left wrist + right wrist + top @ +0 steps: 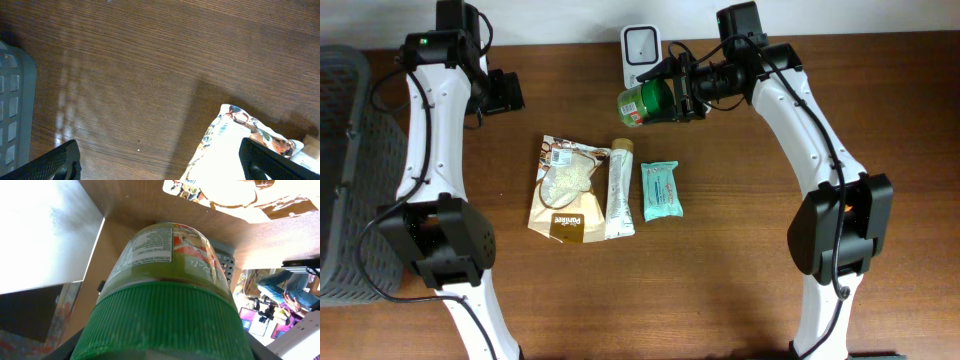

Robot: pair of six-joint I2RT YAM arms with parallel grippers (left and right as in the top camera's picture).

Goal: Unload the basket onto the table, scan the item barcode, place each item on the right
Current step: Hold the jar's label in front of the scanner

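Green jar (642,103), barcode out of view

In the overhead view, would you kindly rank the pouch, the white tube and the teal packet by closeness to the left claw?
From the left claw:
1. pouch, leftmost in the row.
2. white tube, middle.
3. teal packet, rightmost.

Green jar (642,105) is gripped sideways by right tool (675,98), just beside white scanner (641,47); three packets (620,190) are laid on tabletop (720,270).
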